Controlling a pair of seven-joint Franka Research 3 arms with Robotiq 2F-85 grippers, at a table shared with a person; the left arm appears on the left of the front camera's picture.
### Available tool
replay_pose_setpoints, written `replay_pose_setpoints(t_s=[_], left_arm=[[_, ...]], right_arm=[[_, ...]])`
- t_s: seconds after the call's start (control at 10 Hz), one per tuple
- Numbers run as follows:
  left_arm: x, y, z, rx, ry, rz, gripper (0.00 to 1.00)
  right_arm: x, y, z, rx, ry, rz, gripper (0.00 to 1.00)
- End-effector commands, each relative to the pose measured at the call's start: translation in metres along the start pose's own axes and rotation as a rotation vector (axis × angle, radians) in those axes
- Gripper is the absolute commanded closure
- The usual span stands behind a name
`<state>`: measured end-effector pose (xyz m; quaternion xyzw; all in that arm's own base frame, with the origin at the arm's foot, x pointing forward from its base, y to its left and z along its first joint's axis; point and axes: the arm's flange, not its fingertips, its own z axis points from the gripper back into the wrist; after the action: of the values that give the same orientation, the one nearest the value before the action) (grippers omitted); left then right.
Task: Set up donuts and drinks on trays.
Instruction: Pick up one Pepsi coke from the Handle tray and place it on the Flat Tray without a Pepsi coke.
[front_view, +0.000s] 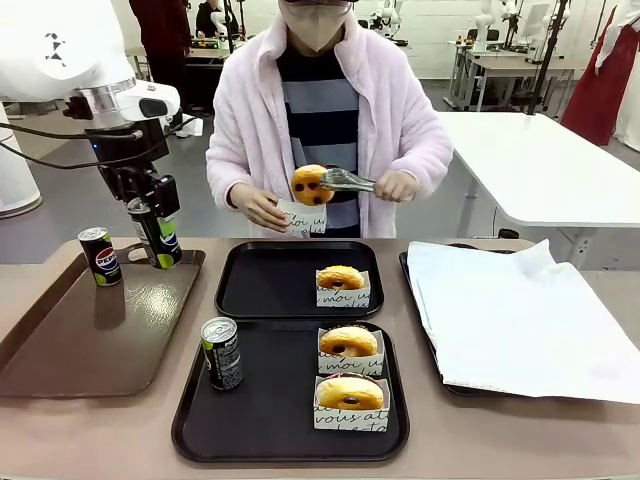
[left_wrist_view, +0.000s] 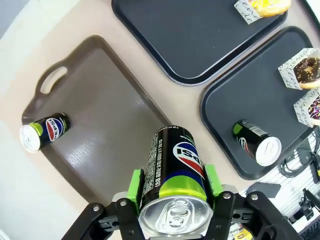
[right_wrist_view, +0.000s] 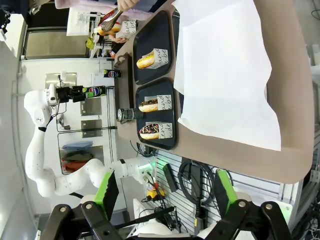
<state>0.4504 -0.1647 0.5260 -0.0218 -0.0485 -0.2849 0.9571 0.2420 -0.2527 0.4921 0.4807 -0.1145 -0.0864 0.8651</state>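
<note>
Black can (left_wrist_view: 175, 175) clamped between left gripper (left_wrist_view: 172, 192) pads, lifted over brown tray (front_view: 60, 350). Right gripper (right_wrist_view: 165, 197) wide, empty. Risk: can slips during carry, or tips landing beside donut (front_view: 341, 277) on far tray (front_view: 270, 290).

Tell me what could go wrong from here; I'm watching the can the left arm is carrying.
1. The left gripper holds a can in the air, tilted, above the brown tray; it could slip and drop.
2. Both black trays already hold donuts, and the near tray has a standing can that could get knocked over.
3. The person's hands, with tongs and a donut, hover over the far tray; paths may cross.
</note>
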Motion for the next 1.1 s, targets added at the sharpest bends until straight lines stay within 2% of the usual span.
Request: replay_pose_setpoints(t_s=[0.0, 0.2, 0.4, 0.7, 0.8, 0.9, 1.0], left_arm=[[-0.014, 0.002, 0.002, -0.031, -0.014, -0.035, 0.42], [-0.002, 0.001, -0.002, -0.006, 0.002, -0.006, 0.42], [0.039, -0.01, -0.01, 0.033, -0.026, -0.027, 0.42], [0.073, -0.024, -0.018, 0.037, -0.056, -0.031, 0.42], [0.073, -0.024, -0.025, 0.012, -0.016, -0.04, 0.42], [0.039, -0.017, -0.018, 0.012, 0.05, -0.074, 0.42], [-0.012, -0.002, -0.003, 0.03, 0.087, -0.191, 0.42]], right_arm=[[0.002, 0.0, 0.001, 0.025, -0.008, 0.012, 0.0], [0.002, 0.0, 0.001, 0.025, -0.008, 0.012, 0.0], [0.002, 0.0, 0.001, 0.025, -0.008, 0.012, 0.0], [0.002, 0.0, 0.001, 0.025, -0.008, 0.012, 0.0], [0.002, 0.0, 0.001, 0.025, -0.008, 0.012, 0.0], [0.002, 0.0, 0.001, 0.025, -0.008, 0.012, 0.0], [0.002, 0.0, 0.001, 0.025, -0.008, 0.012, 0.0]])
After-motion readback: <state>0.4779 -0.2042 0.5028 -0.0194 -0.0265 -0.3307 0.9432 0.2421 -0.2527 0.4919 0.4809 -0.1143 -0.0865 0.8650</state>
